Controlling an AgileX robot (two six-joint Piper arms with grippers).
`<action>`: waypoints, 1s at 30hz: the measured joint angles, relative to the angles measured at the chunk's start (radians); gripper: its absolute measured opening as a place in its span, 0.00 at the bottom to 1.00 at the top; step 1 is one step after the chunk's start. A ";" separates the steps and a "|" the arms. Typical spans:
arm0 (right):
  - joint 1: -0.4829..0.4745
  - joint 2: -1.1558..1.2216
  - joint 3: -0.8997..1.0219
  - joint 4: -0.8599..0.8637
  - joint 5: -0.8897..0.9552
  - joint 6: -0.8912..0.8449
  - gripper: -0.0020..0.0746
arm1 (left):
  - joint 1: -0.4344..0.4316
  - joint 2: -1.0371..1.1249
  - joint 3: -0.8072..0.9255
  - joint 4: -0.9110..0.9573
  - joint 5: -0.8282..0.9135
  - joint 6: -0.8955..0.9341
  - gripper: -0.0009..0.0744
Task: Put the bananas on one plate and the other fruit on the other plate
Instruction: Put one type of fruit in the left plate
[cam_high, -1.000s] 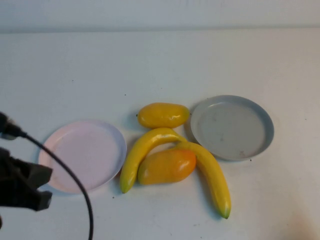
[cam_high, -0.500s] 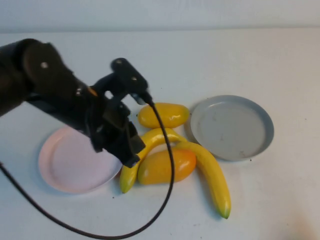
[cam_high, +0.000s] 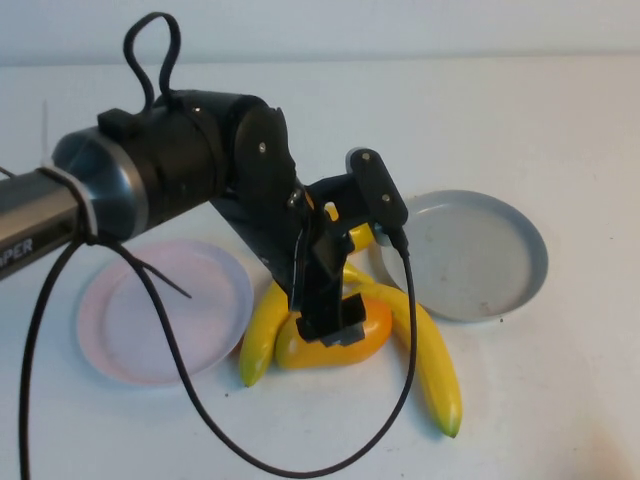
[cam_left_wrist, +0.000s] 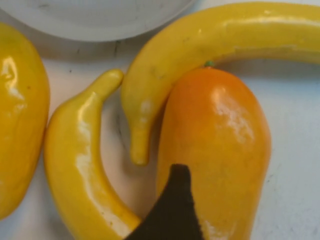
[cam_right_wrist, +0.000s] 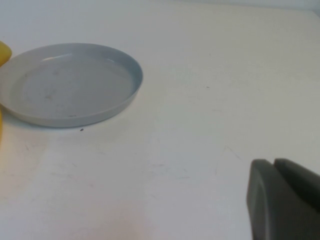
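Observation:
My left gripper (cam_high: 332, 322) is open, low over the orange mango-like fruit (cam_high: 355, 340). In the left wrist view one dark finger (cam_left_wrist: 175, 205) shows above that fruit (cam_left_wrist: 215, 140); the other finger is out of frame. Two bananas (cam_high: 262, 330) (cam_high: 432, 360) curve around it, also seen from the wrist (cam_left_wrist: 82, 165) (cam_left_wrist: 215, 40). The yellower fruit (cam_high: 362, 236) is mostly hidden behind the arm. The pink plate (cam_high: 150, 320) is on the left and the grey plate (cam_high: 470, 255) on the right, both empty. My right gripper (cam_right_wrist: 274, 165) is shut, hanging over bare table right of the grey plate (cam_right_wrist: 70, 85).
The left arm and its black cable (cam_high: 230, 445) stretch across the pink plate and the table's front. The white table (cam_high: 520, 120) is bare behind and right of the plates.
My left arm has swung from the left edge across the pink plate and now hangs over the orange fruit. The fruit and plates have not moved.

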 joint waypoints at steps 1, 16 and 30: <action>0.000 0.000 0.000 0.000 0.000 0.000 0.00 | 0.000 0.009 0.000 0.009 -0.007 0.000 0.81; 0.000 0.000 0.000 0.000 0.000 0.000 0.00 | 0.000 0.115 0.000 0.048 -0.104 0.104 0.90; 0.000 0.000 0.000 0.000 0.000 0.000 0.00 | 0.000 0.204 -0.001 0.067 -0.125 0.180 0.90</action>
